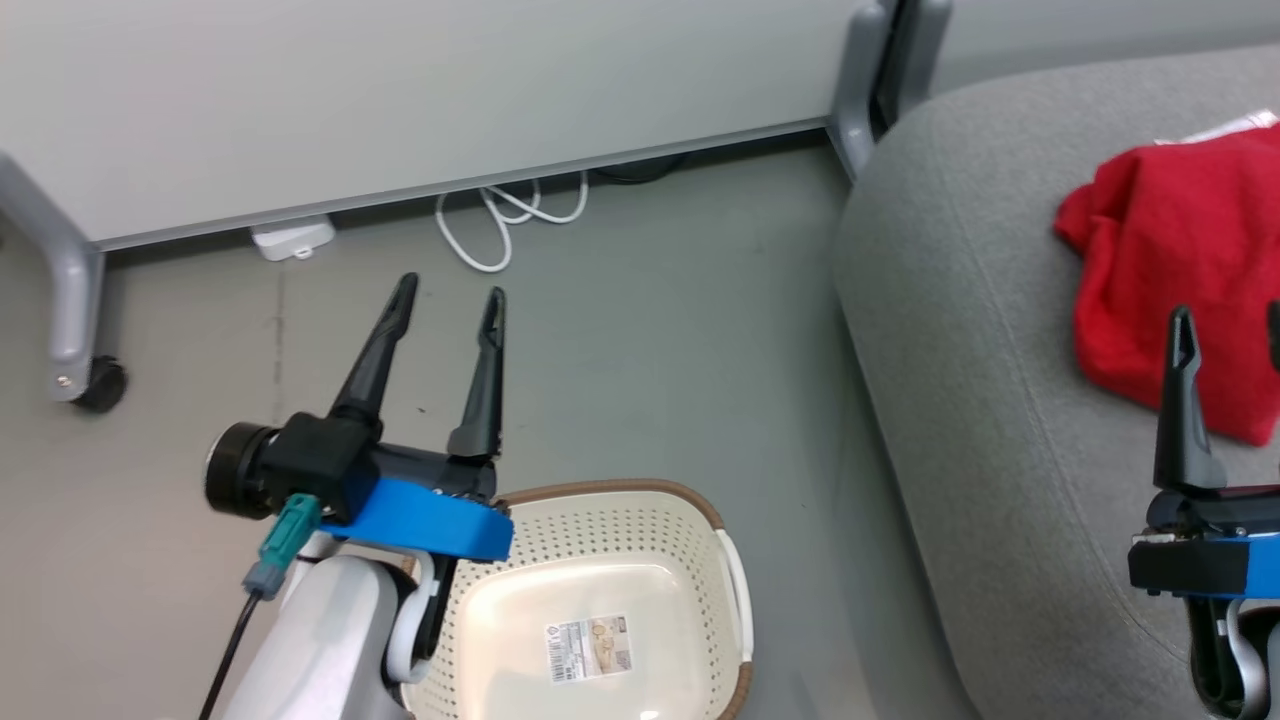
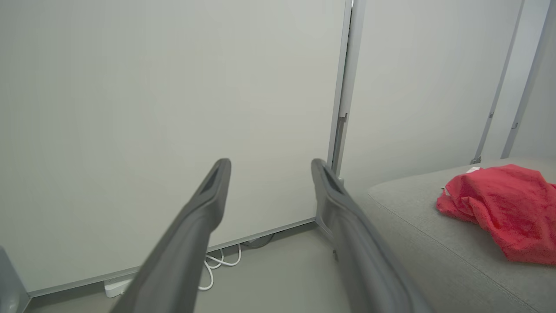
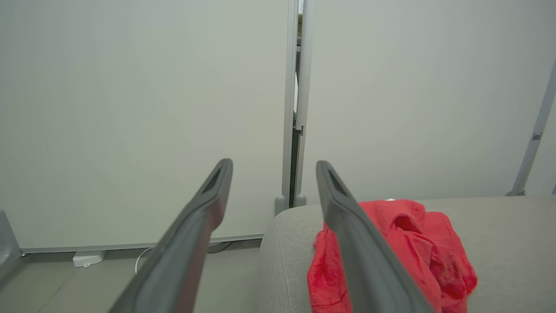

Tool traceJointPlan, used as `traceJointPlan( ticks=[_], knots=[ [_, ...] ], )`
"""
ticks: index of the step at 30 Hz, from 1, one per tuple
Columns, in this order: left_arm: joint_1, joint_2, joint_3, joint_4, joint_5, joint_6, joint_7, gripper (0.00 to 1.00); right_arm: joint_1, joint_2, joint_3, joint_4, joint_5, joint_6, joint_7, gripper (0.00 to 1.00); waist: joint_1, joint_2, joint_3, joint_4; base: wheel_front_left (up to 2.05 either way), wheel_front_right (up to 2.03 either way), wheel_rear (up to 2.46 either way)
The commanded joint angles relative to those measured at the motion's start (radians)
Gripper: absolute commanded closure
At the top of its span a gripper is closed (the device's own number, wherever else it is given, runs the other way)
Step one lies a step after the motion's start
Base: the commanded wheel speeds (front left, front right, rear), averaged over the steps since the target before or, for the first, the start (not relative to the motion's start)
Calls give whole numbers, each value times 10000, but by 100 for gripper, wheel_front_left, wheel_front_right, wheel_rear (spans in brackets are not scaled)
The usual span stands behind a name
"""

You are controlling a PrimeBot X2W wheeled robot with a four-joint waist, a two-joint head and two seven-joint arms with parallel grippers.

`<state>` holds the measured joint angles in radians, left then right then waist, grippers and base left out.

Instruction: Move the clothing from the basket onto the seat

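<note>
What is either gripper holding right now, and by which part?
Nothing is held. The left gripper is open near the basket; the right gripper is open over the seat, where the clothing lies free.

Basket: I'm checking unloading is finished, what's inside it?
The cream perforated plastic basket shows just a white printed label on its floor; the left gripper's blue wrist hides its left corner.
</note>
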<state>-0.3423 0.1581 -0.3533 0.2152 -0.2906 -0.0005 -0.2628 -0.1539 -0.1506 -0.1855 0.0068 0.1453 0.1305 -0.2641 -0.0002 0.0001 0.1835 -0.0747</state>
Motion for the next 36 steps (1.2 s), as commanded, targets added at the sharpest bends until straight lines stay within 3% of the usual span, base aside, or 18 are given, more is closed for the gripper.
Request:
traceJointPlan(
  ticks=[1,15,36],
  knots=[
    [194,-40,233,-137,112,-55,-27,0,178,57,56,-50,-75,5,-3,0,2,-1,-297,389,0,0,0],
    [1705,-723,2326,-88,902,-690,-28,0,667,496,571,622,-231,5,-3,0,2,-1,-999,1388,0,0,0],
    [2557,-1073,3271,157,1231,-1188,-28,0,1128,909,1005,1469,-30,5,-3,0,2,-1,-1445,1761,0,0,0]
  ],
)
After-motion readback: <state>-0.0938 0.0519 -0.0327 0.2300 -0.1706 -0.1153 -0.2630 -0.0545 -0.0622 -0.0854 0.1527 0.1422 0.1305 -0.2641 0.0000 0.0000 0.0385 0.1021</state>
